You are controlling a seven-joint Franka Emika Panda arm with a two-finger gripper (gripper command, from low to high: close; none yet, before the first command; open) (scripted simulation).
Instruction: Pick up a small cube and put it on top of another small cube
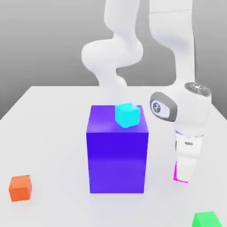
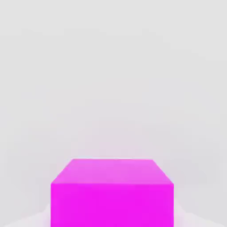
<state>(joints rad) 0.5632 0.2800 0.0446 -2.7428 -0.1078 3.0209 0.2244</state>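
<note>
My gripper (image 1: 183,175) is lowered to the table at the exterior view's right, right over a small magenta cube (image 1: 175,173) that it mostly hides; just a thin magenta edge peeks out. The hand view has that magenta cube (image 2: 111,193) close up, resting on the white table. A small cyan cube (image 1: 127,115) sits on top of a large blue block (image 1: 117,153) in the middle. A small orange cube (image 1: 20,187) lies at the front on the exterior view's left, and a small green cube (image 1: 206,220) at the front right edge.
The tall blue block stands just to the exterior view's left of my gripper, with a gap between them. The white table (image 1: 53,111) stretches back behind the block, and the arm's base rises at the rear.
</note>
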